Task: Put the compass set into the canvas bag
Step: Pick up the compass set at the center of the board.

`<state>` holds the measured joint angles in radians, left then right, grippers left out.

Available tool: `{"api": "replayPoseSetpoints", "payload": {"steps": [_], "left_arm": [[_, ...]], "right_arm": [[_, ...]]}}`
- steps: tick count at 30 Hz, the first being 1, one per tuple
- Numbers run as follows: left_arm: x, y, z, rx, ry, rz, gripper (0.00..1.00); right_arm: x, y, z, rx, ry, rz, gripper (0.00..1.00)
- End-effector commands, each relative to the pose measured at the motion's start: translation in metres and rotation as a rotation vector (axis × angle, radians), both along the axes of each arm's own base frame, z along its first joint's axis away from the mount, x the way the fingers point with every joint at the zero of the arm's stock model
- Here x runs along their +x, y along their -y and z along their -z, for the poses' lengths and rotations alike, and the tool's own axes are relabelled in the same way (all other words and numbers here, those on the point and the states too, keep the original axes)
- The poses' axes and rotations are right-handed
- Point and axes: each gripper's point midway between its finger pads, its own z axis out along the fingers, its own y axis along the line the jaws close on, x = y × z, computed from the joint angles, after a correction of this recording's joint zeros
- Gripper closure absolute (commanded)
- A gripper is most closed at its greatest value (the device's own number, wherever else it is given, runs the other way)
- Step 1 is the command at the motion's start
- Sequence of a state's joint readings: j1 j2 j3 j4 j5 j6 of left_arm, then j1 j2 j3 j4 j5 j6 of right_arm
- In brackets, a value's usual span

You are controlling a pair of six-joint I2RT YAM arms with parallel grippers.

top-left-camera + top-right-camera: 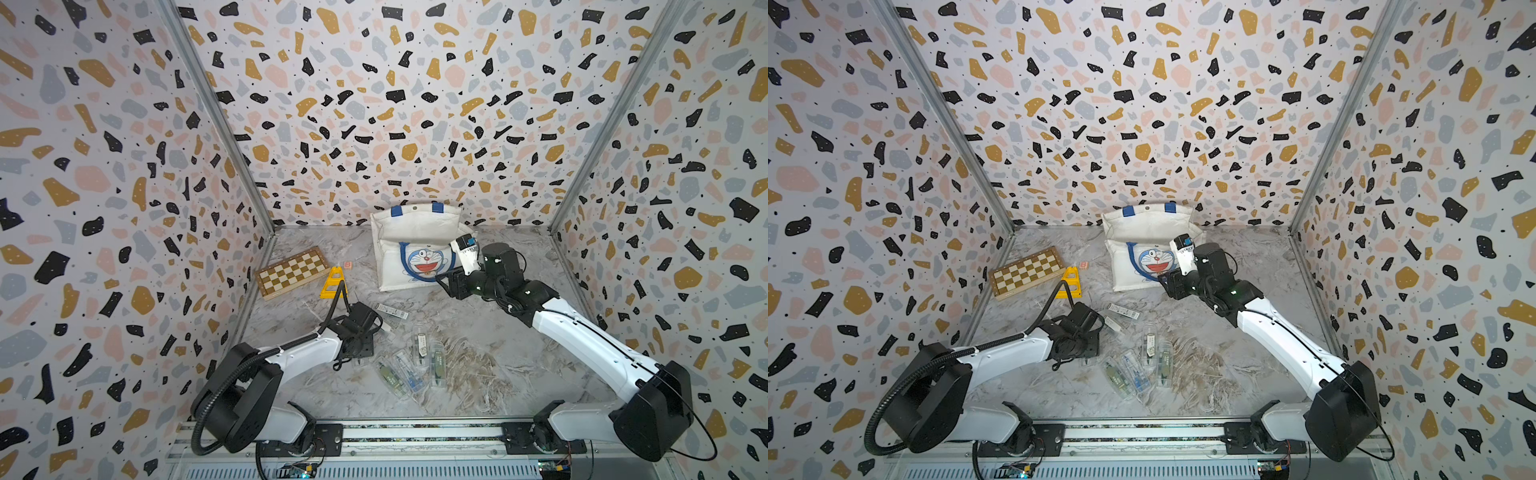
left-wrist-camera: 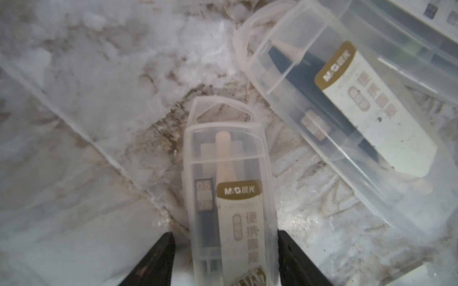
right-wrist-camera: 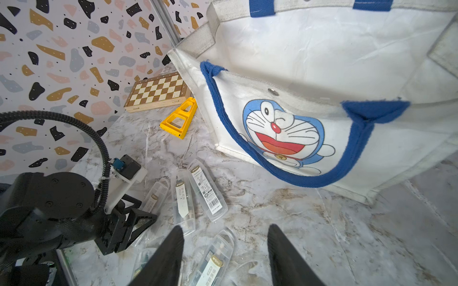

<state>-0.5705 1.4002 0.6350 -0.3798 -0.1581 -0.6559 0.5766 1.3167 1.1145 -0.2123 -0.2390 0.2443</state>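
Observation:
Several clear plastic compass set cases lie on the marble table (image 1: pixel 478 365). My left gripper (image 2: pixel 225 237) is low over one compass set (image 2: pixel 230 193), open, with a black finger on each long side. One finger touches the case and a thin gap shows at the other. In both top views the left gripper (image 1: pixel 358 350) (image 1: pixel 1086 351) hides most of that case. The white canvas bag (image 1: pixel 415 232) (image 1: pixel 1146 226) (image 3: pixel 322 62) with blue handles and a cartoon cat face stands at the back with its mouth open. My right gripper (image 3: pixel 225 232) (image 1: pixel 446 282) hovers open and empty before the bag's front.
Other compass cases (image 1: pixel 419 345) (image 1: pixel 392 376) (image 1: pixel 390 311) lie scattered right of my left gripper. A folded chessboard (image 1: pixel 291 272), a yellow plastic frame (image 1: pixel 333 282) and a small pink box (image 1: pixel 348 264) sit at the back left. Patterned walls enclose three sides.

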Motion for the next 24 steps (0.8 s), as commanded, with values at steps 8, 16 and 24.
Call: {"api": "replayPoseSetpoints", "payload": {"steps": [8, 16, 24], "left_arm": [[0.002, 0.001, -0.003, -0.027, 0.022, -0.017, 0.55], [0.009, 0.019, -0.025, -0.110, 0.122, 0.079, 0.73], [0.005, 0.071, -0.100, -0.245, 0.432, 0.400, 0.81]], "right_arm": [[0.000, -0.006, -0.004, 0.011, 0.023, -0.008, 0.42], [-0.004, -0.011, -0.006, 0.028, 0.019, -0.035, 0.40], [-0.030, -0.030, -0.001, 0.107, -0.068, -0.161, 0.37]]}}
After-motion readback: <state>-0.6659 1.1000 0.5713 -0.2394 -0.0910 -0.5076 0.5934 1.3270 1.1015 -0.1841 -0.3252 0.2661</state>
